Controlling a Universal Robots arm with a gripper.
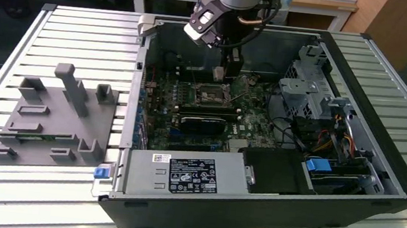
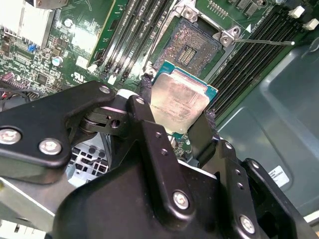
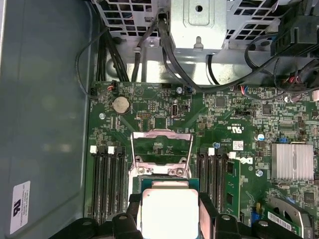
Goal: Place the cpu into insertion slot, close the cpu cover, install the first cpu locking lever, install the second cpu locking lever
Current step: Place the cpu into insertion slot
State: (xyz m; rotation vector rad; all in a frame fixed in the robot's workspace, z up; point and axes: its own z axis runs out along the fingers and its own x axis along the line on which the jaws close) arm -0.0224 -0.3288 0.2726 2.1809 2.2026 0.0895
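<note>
I have the gripper (image 2: 175, 107) clenched on the cpu (image 2: 182, 97), one finger on each of two opposite edges. The chip hangs close over the insertion slot (image 2: 192, 47), not seated in it. In the first wrist view the cpu cover (image 3: 161, 133) stands flipped open on the motherboard (image 3: 224, 124).

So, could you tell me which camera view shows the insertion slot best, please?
The second wrist view: the insertion slot lies open, its dark centre bare, with the cpu held in the gripper close by. In the first wrist view the cpu hides most of it. The exterior view shows it small, near the gripper.
</note>
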